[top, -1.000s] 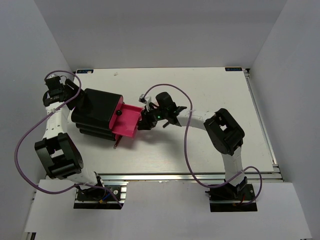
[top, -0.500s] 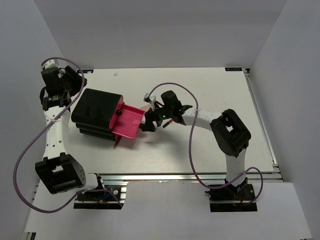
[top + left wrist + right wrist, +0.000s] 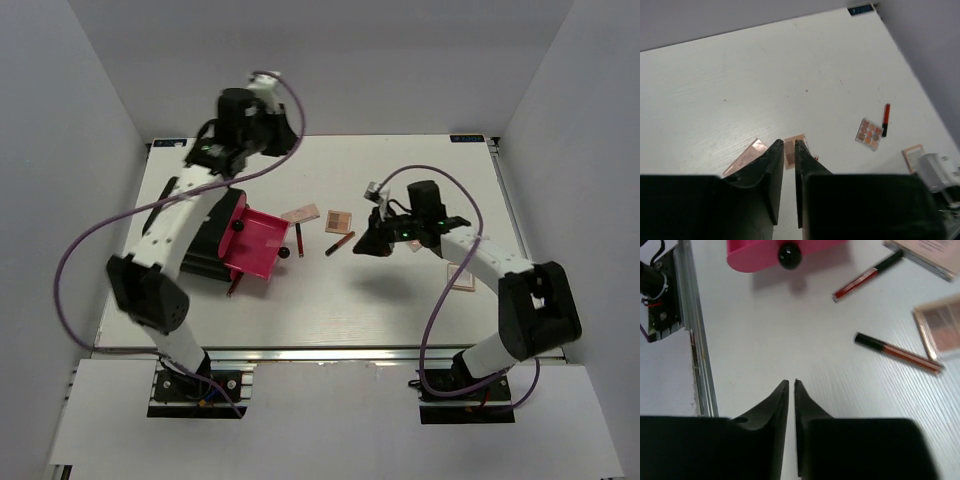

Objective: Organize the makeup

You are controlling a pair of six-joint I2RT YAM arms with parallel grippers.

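Your left end effector [image 3: 788,144] hung high over the table [image 3: 420,170], toward the upper left of the overhead view. Its fingers were pressed almost together, with only a slit between them and nothing gripped. Your right end effector [image 3: 791,383] was the same, drawn together and empty, above bare table right of centre.

The makeup lay loose on the table, to the right of the black box [image 3: 195,235]. The box's pink drawer [image 3: 258,243] stood pulled open, and its black knob [image 3: 789,255] showed at the top of the right wrist view. A tan palette [image 3: 300,213] lay just beside the drawer's far corner, with a red-and-black stick [image 3: 299,237] just below it in the frame. In the left wrist view a palette of round pans [image 3: 870,134] lay right of centre, with a second stick [image 3: 885,119] just beside it. A framed tan palette [image 3: 914,156] sat lower right, close against your right arm. A thin third stick [image 3: 235,287] poked out below the drawer's lower edge.

In the upper right corner of the right wrist view, a pale palette case [image 3: 927,252] showed blurred whitish streaks.
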